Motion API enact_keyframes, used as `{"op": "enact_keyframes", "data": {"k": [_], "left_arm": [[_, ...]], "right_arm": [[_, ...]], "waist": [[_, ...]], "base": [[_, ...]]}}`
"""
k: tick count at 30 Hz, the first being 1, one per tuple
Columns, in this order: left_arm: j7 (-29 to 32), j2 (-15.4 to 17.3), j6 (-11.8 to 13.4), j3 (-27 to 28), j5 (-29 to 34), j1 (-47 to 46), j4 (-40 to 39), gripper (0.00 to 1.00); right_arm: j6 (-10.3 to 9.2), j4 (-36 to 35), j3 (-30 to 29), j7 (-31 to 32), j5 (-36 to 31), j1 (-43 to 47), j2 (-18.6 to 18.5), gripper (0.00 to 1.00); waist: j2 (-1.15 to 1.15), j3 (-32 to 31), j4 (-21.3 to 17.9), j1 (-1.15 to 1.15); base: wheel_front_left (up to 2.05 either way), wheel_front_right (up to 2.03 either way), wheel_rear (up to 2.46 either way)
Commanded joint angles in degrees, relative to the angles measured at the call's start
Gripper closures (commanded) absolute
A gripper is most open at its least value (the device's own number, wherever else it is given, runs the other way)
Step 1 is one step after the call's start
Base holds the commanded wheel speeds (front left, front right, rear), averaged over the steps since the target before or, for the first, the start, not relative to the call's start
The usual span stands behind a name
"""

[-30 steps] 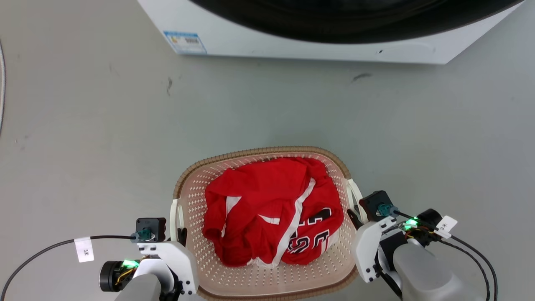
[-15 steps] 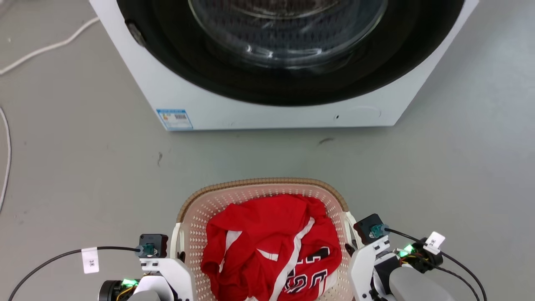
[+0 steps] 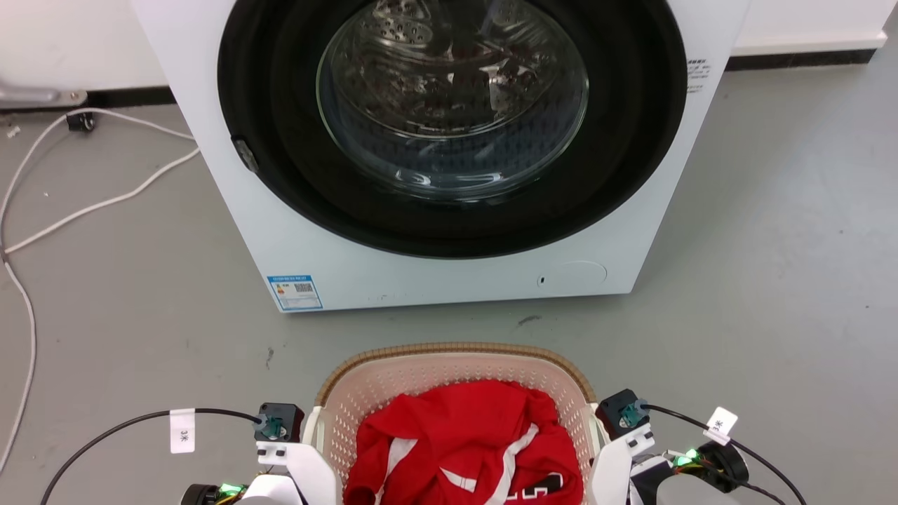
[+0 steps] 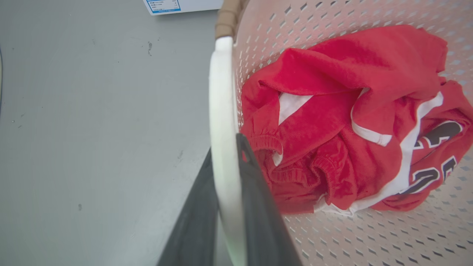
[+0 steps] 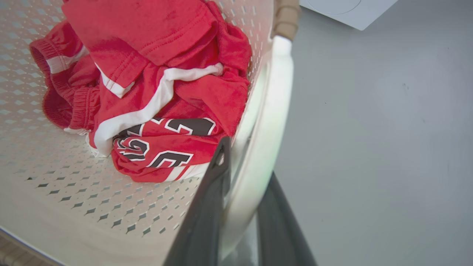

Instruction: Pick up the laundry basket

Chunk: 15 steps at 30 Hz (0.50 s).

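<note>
The laundry basket (image 3: 452, 349), cream-pink and perforated with a brown woven-look rim, sits at the bottom middle of the head view, in front of the washing machine. A crumpled red jersey (image 3: 463, 442) lies inside it. In the left wrist view my left gripper (image 4: 225, 147) is shut on the basket's white left handle (image 4: 221, 92), one dark finger on each side. My right gripper (image 5: 247, 159) is likewise shut on the white right handle (image 5: 275, 96). In the head view both wrists flank the basket and the fingers are hidden.
A white front-loading washing machine (image 3: 302, 231) with a shut glass door (image 3: 452, 98) stands just beyond the basket. White cables (image 3: 105, 203) trail over the grey floor at the left. Bare floor (image 3: 772, 245) lies to the right.
The head camera has tilted upward, so more of the washer front has come into view and the basket sits lower in the picture. Both grippers remain at the basket's handles.
</note>
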Motion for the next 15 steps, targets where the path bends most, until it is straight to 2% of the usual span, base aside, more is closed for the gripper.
{"op": "enact_keyframes", "data": {"k": [1,15], "left_arm": [[0.3,-0.29,0.06,-0.51,-0.11,0.15,-0.4,1.0],[4.77,0.16,0.06,-4.12,-3.26,-0.1,-0.39,1.0]], "right_arm": [[0.74,0.08,0.85,0.47,-0.06,1.29,0.57,1.0],[0.74,0.16,3.93,4.32,3.61,-0.14,0.6,1.0]], "waist": [[-0.01,-1.28,-0.17,0.01],[-0.01,-5.37,0.44,0.01]], "base": [[0.0,0.0,0.0],[0.0,0.0,0.0]]}}
